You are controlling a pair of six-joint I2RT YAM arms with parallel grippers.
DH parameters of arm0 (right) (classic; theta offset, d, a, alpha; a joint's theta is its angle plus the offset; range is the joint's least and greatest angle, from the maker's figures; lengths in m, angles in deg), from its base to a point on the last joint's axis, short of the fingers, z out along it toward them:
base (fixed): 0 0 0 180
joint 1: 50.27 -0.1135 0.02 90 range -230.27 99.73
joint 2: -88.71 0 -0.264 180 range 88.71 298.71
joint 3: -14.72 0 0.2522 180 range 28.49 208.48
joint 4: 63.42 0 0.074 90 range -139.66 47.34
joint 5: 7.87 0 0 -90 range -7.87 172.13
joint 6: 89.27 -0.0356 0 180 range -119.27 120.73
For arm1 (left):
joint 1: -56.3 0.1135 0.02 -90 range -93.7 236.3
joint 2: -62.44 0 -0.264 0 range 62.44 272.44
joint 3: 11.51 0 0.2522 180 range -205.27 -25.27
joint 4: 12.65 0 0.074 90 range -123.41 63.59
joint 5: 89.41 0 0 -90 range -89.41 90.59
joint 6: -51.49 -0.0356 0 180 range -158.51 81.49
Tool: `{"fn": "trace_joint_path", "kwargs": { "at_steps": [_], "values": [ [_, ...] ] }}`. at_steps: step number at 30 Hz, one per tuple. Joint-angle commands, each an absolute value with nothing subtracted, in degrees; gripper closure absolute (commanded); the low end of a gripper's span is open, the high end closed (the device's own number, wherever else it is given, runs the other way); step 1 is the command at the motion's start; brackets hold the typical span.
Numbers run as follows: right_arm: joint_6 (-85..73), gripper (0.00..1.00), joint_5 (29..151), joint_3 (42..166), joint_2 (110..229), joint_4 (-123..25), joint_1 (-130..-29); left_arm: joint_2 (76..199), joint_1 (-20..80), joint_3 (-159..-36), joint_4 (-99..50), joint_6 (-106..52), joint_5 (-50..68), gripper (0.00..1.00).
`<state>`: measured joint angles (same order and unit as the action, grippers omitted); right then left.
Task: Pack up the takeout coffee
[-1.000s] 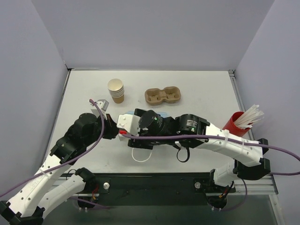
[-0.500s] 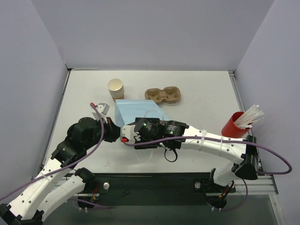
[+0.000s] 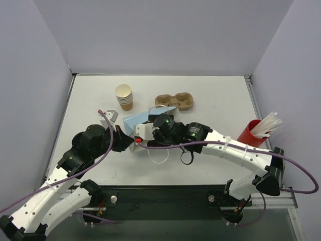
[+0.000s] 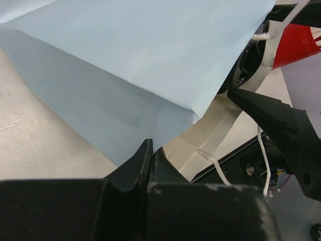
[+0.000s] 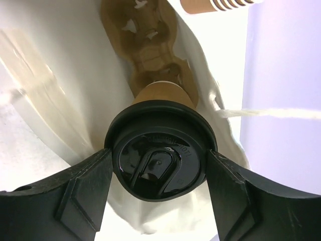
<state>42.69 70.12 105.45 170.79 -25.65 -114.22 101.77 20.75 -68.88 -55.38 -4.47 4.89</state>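
Soft, even light overhead; wrist views glare white, edges perhaps blurred.

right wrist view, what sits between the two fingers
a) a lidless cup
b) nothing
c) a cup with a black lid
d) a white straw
c, the right gripper has one finger on each side of the lidded tan cup, whose round black lid faces the camera.
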Motion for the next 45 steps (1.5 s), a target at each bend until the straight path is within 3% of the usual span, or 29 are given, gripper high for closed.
{"fn": "trace_joint_path", "kwargs": {
  "at_steps": [1, 20, 45],
  "values": [
    [50.3, 0.62, 78.2, 102.8, 167.9, -30.7, -111.5, 102.3, 20.6, -72.0, -56.0, -3.6, 3.7, 1.00],
    [60.4, 0.67, 78.4, 100.5, 174.1, -35.9, -108.1, 102.8, 21.1, -71.0, -54.4, 0.5, 4.5, 1.00],
    [49.2, 0.67, 72.7, 95.8, 178.0, -46.8, -106.1, 102.8, 21.2, -68.9, -53.3, 2.2, 5.1, 1.00]
  ]
}}
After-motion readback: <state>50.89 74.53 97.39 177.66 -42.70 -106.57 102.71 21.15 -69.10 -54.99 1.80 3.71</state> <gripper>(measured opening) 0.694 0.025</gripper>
